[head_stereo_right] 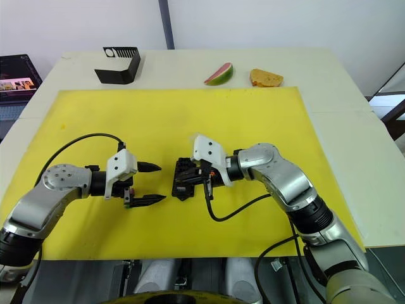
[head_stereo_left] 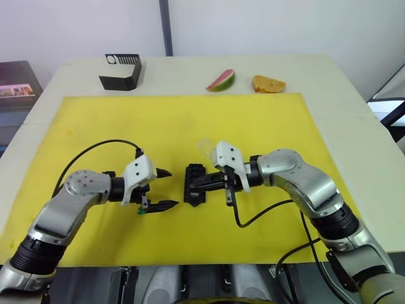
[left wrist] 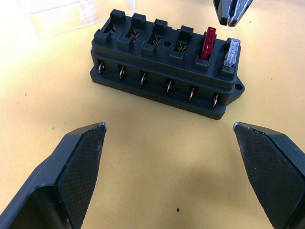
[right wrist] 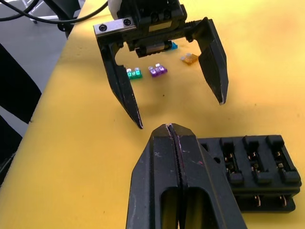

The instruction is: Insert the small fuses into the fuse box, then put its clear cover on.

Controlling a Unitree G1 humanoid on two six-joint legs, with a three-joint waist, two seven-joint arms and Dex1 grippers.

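— Closest to my left wrist camera are my own two fingers (left wrist: pixel 78 167), spread wide apart with nothing between them. Just beyond them the fuse box (left wrist: pixel 164 67) sits flat on the yellow mat (head_stereo_left: pixel 266 120).

— What's loaded in it?

— At the tab end, a red fuse (left wrist: pixel 209 43) and a grey fuse (left wrist: pixel 231 51) stand in the last two slots. The other four slots look empty.

— And your other arm?

— My right gripper (right wrist: pixel 174 136) is pressed fully shut, empty, its tips hanging right over that tab end. My left gripper (head_stereo_left: pixel 166 189) hovers near the box on the opposite side.

— Where are the loose pieces?

— A green fuse (right wrist: pixel 134 73), a purple fuse (right wrist: pixel 157 70) and an amber fuse (right wrist: pixel 189 58) lie on the mat under my left wrist, and a blue one peeks out behind it. The clear cover (left wrist: pixel 71 16) lies just past the box.

— How would they handle?

— Tiny, stiff, light and slick, I'd judge. I'd pinch each by its flat plastic faces, blades pointing down. The box is light too, so it may slide unless braced. The cover I'd take by its long edges.

— Any writing?

— None I can read; any fuse ratings are too small, I think.
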